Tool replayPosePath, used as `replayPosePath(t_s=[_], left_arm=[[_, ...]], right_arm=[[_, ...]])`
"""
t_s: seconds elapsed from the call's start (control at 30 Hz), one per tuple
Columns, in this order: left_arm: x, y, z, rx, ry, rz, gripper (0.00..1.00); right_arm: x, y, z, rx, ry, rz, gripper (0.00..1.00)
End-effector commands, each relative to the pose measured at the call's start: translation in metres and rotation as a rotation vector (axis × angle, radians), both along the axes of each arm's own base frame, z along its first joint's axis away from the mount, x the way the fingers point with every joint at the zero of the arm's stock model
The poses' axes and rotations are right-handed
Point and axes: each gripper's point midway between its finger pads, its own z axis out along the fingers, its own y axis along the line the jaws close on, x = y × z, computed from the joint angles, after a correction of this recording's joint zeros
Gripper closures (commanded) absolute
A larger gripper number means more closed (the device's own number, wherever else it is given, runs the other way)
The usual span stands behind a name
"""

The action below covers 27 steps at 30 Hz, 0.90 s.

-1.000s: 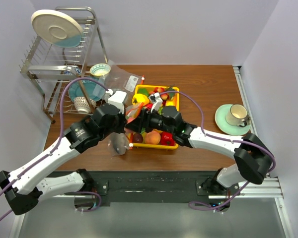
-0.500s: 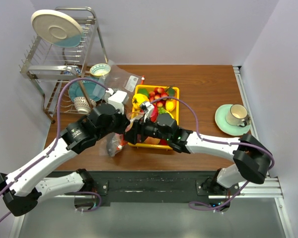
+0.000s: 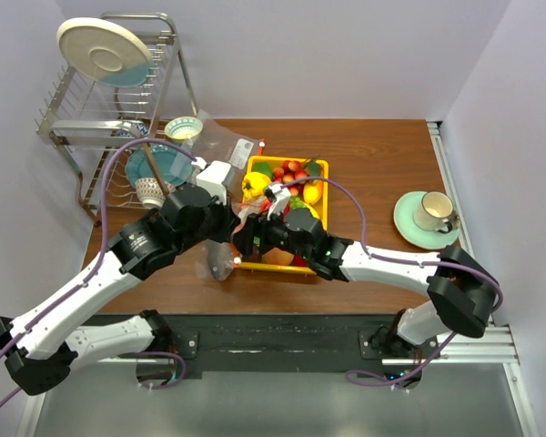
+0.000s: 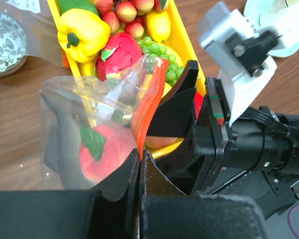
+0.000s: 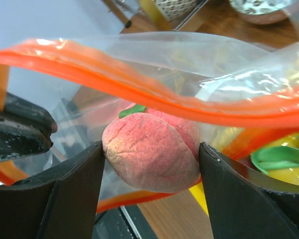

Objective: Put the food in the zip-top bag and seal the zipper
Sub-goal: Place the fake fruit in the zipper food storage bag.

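Peach (image 5: 154, 144), pink and matt, is clamped between the fingers of the right gripper (image 5: 150, 167), just at the open mouth of the zip-top bag (image 4: 84, 114). One second ago this gripper was already at the bag's mouth, over the left edge of the yellow tray (image 4: 185, 42), so the fruit has been carried across, and I judge that only pushing it in and releasing it remains. The bag is clear and crinkled, with a grey fish (image 4: 60, 144) already inside. It hangs from the left gripper beside the tray's near left corner. The left gripper (image 4: 139, 158) is closed tight on the orange-red zipper (image 4: 148, 107).
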Motion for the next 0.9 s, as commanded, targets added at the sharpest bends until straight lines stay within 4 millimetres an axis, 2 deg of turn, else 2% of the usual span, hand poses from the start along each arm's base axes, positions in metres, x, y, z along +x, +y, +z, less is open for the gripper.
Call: replayPosePath(t_s=[0.0, 0.13, 0.3, 0.4, 0.43, 0.53, 0.73, 0.87], left_arm=[[0.002, -0.014, 0.021, -0.109, -0.020, -0.007, 1.00], [0.000, -0.020, 0.024, -0.147, -0.015, -0.020, 1.00], [0.002, -0.016, 0.027, -0.140, -0.020, 0.000, 1.00], [0.006, -0.006, 0.026, -0.125, -0.034, 0.045, 1.00], [0.008, -0.001, 0.025, -0.117, -0.043, 0.072, 1.00], [0.015, 0.010, 0.007, -0.063, -0.032, 0.126, 1.00], [0.024, 0.026, -0.022, 0.027, -0.014, 0.204, 1.00], [0.027, 0.033, -0.035, 0.077, 0.006, 0.226, 1.00]], right_arm=[[0.031, -0.016, 0.039, 0.067, -0.050, -0.204, 0.33], [0.037, -0.013, 0.039, 0.111, -0.033, -0.240, 0.34], [0.037, 0.002, 0.018, 0.076, 0.029, -0.202, 0.33], [0.026, 0.011, 0.011, 0.060, 0.043, -0.127, 0.23], [0.024, 0.012, 0.013, 0.063, 0.039, -0.109, 0.15], [0.021, 0.006, 0.019, 0.062, 0.037, -0.112, 0.04], [0.013, -0.022, 0.038, 0.038, 0.010, -0.152, 0.07], [0.006, -0.042, 0.040, -0.006, 0.021, -0.175, 0.06]])
